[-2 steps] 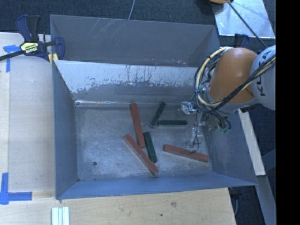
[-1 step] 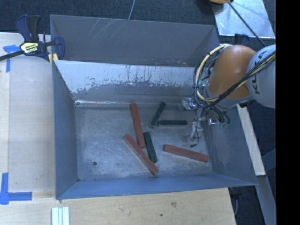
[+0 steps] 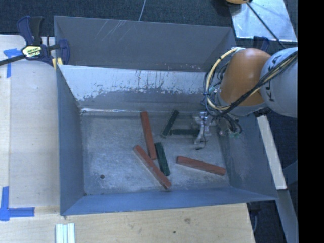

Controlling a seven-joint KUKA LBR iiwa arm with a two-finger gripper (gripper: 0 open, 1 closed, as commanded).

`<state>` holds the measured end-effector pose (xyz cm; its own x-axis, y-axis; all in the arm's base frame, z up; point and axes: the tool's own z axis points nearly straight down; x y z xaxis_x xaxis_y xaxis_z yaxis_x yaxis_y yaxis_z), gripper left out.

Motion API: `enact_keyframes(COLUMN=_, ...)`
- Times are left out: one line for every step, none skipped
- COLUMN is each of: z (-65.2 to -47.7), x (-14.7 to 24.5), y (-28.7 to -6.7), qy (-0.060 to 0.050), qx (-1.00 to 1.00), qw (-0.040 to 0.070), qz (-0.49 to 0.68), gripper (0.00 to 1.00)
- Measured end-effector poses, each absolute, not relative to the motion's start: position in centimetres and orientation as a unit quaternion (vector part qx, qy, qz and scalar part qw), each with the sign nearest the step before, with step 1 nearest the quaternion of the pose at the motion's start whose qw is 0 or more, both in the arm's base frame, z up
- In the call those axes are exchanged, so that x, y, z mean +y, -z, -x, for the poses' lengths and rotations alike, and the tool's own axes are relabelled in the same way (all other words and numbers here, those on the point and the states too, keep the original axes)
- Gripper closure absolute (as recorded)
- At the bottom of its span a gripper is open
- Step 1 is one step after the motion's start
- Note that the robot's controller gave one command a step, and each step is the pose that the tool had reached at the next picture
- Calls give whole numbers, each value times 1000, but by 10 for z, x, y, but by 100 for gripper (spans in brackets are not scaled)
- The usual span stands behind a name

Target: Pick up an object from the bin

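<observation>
The piece I take as the target is the level dark green bar [image 3: 181,132], lying flat on the bin floor at about two o'clock from the floor's centre. It runs from nine to three, and its three-o'clock end lies right at the gripper [image 3: 200,142]. The gripper hangs low over that end. I cannot tell from here whether the claw is wide or narrow, and I see nothing held in it.

To do this step well, I would set the claw across the bar's narrow width rather than along it. I would also move a little toward nine o'clock so the grip lands on the body and not the very tip. The bar looks thin and lies flat, so I judge the claw has to go nearly to the floor before closing, or it will slip off the top.

Just at ten o'clock of the target, a tilted dark bar [image 3: 169,123] leans in, its lower end close to or touching the target's far end. It may get dragged along on the lift. Further toward nine o'clock stands a long red-brown bar [image 3: 148,134], with a short dark bar [image 3: 162,158] and a slanted red-brown bar [image 3: 152,167] bunched below it. A lone red-brown bar [image 3: 200,165] lies at six o'clock of the gripper, apart from it. The right wall [image 3: 238,156] is near at three o'clock, leaving little room to swing.
</observation>
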<state>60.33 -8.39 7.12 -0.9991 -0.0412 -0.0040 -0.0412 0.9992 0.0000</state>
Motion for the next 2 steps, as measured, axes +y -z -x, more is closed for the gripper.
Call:
enact_keyframes(z=-603, x=-84, y=-71, qy=0, qx=1000, qw=2, qz=21, gripper=100)
enact_keyframes(z=-603, x=-68, y=-224, qy=0, qx=1000, qw=3, qz=5, gripper=100)
